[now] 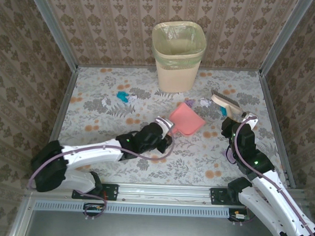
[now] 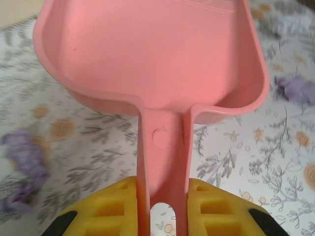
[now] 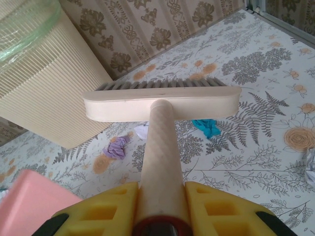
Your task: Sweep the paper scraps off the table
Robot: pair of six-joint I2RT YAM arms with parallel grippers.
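Grip is confirmed on both sides. Nearest, the left gripper is clamped on the handle of the pink dustpan, whose pan is extended ahead of the fingers. The right gripper is closed on the brush handle. Beyond the brush head, purple, white and teal paper scraps are noted on the table. Farther left of the fingers, a ribbed bin is seen.
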